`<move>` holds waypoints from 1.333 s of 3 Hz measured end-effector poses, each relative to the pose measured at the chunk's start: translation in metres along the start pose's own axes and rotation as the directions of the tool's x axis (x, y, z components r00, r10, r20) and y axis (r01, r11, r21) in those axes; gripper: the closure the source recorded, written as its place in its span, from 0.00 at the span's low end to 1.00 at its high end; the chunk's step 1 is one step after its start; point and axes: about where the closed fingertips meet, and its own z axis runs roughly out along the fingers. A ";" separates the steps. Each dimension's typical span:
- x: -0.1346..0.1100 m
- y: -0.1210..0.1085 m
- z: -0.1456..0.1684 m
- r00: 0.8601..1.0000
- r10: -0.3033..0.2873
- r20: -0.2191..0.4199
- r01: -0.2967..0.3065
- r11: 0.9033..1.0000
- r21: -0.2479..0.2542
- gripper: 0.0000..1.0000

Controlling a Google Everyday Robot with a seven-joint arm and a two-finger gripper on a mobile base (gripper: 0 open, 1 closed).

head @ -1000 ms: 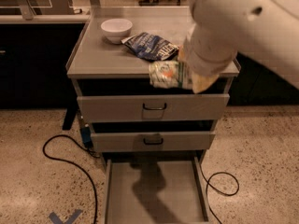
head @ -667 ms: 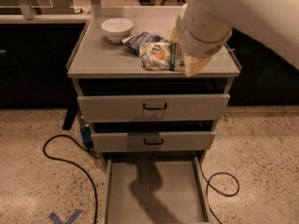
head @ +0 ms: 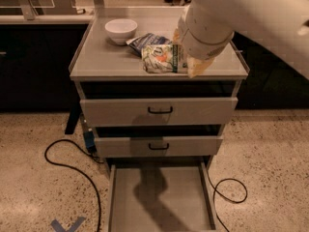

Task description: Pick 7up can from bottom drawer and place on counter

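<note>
Gripper: the gripper (head: 185,57) is over the near right part of the counter (head: 101,57) and grasps the 7up can (head: 159,59) by its right end.
7up can: it lies sideways in the grip, with its long axis running left to right, just on the near side of the blue chip bag (head: 147,41). I cannot tell whether it touches the counter top.
Bottom drawer: the bottom drawer (head: 159,197) is pulled out and nothing shows on its floor.
Step in hand: placing, in my judgement; the picking looks done.
How to do it well: bring the can low before letting go, because a can on its side may roll, and the near edge is close. It is better to move a little farther in, or to turn the can upright.
Keep away from: the chip bag, and the white bowl (head: 120,29) at the far left. The bare part left of the can gives more room.
Risk: if the can is released too high, it may bounce and fall off the near edge.
</note>
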 end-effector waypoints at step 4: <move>-0.027 -0.118 0.052 0.952 -0.284 0.113 0.266 0.952 0.152 1.00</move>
